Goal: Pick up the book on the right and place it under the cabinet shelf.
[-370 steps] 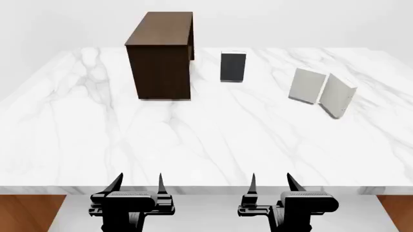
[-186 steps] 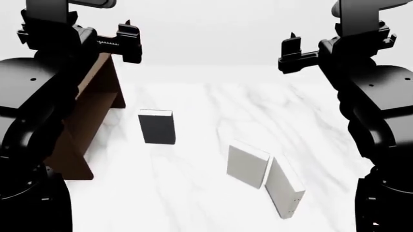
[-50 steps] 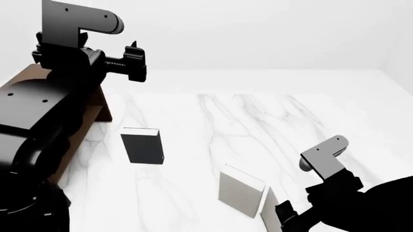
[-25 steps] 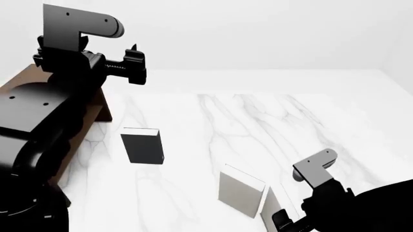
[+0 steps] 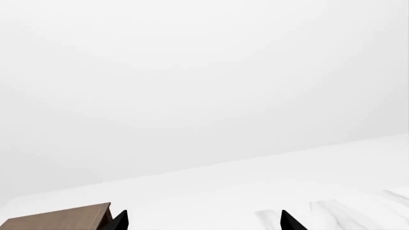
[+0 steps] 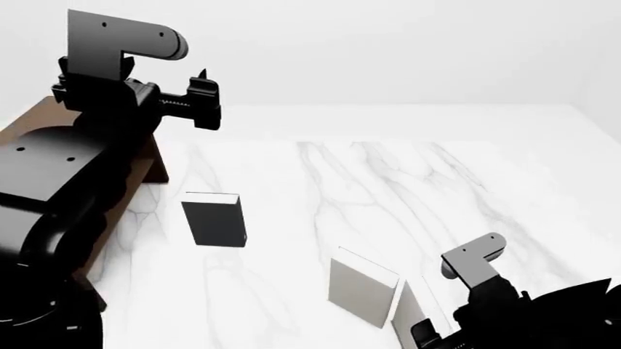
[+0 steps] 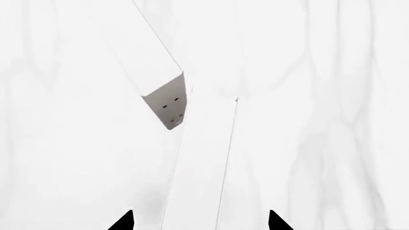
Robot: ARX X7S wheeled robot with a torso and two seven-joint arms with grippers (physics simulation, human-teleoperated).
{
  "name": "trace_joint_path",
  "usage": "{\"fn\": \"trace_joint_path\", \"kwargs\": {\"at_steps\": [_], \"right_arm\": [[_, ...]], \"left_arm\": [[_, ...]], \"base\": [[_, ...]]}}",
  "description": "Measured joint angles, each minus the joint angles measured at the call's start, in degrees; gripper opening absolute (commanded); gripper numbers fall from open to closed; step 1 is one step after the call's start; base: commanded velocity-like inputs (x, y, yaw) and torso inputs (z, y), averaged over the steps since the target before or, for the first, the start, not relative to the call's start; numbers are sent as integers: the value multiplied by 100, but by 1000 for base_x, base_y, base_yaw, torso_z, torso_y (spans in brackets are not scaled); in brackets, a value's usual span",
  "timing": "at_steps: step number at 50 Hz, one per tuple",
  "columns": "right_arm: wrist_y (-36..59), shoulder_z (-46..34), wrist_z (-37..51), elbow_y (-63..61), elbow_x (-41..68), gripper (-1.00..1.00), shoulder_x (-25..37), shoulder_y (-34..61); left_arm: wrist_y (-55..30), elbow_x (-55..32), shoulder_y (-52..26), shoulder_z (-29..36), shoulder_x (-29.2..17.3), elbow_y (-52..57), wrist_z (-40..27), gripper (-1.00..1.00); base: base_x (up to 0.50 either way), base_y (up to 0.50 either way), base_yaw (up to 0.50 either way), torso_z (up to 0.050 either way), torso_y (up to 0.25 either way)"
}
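Right end effector [image 7: 199, 221] poised over the book [image 7: 201, 163], prongs spread wide.
Straddles the book's top edge without touching it; book standing upright on the marble worktop [image 6: 388, 182], just beside the greyer pale book [image 6: 361, 292]. Dark book [image 6: 214, 219] well apart from that pair, nearer the brown cabinet [image 5: 61, 220]. Left end effector [image 5: 201, 221] raised high beside the cabinet, prongs likewise parted, gripping nothing.

White desk [image 6: 388, 182] with grey marble veining — dark brown cabinet [image 6: 145, 156], charcoal book [image 6: 215, 222], two pale off-white books [image 6: 361, 289] — black arms.
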Motion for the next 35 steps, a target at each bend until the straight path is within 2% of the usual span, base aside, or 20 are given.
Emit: {"fn": "trace_joint_path", "kwargs": {"at_steps": [1, 2, 35], "right_arm": [[-8, -4, -8, 8, -10, 100, -1, -6], [-16, -7, -15, 15, -18, -100, -3, -12], [-222, 33, -5, 58, 29, -100, 106, -156]], "left_arm": [[1, -2, 1, 1, -1, -1, -1, 100], [2, -4, 1, 3, -2, -1, -2, 100], [37, -71, 4, 45, -16, -23, -36, 100]], "base": [[0, 0, 0, 0, 0], [0, 0, 0, 0, 0], [0, 0, 0, 0, 0]]}}
